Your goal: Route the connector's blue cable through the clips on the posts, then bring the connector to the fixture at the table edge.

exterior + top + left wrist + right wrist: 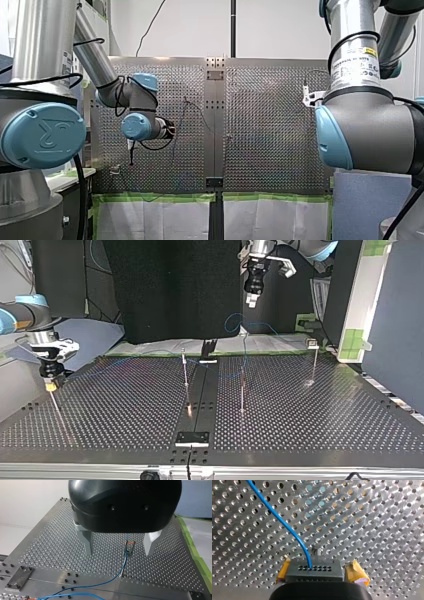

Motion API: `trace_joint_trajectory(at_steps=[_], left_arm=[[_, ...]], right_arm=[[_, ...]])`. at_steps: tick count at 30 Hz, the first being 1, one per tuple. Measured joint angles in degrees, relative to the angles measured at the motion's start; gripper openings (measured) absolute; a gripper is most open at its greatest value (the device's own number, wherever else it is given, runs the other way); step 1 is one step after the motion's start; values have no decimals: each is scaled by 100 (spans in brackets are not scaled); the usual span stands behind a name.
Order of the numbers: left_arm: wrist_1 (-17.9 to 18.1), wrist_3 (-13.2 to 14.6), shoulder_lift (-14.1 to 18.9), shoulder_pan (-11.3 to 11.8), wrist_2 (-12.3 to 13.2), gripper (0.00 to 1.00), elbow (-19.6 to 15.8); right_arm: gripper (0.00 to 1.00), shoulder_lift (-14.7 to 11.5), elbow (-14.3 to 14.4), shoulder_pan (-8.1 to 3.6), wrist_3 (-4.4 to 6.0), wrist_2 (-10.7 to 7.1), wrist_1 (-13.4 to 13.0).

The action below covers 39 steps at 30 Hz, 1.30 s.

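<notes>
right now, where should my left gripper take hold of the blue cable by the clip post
Probably the blue cable's stretch just under the clip, coming straight down from above. It runs fairly straight there, between my left gripper's open metal fingers, which can close across it; farther on it curves flat along the table.

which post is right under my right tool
The post at the top view's left edge, directly below my right tool; the other posts stand farther right.
</notes>
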Motion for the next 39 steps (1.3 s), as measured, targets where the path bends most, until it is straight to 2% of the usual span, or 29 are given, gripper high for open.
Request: trace_joint_trajectory(at_steps=[27, 39], left_arm=[[-9, 0, 0, 7, 0, 100, 0], [26, 66, 0, 22, -11, 100, 0]], right_arm=[[85, 15, -2, 14, 35, 48, 46], [85, 11, -26, 6, -4, 53, 130]])
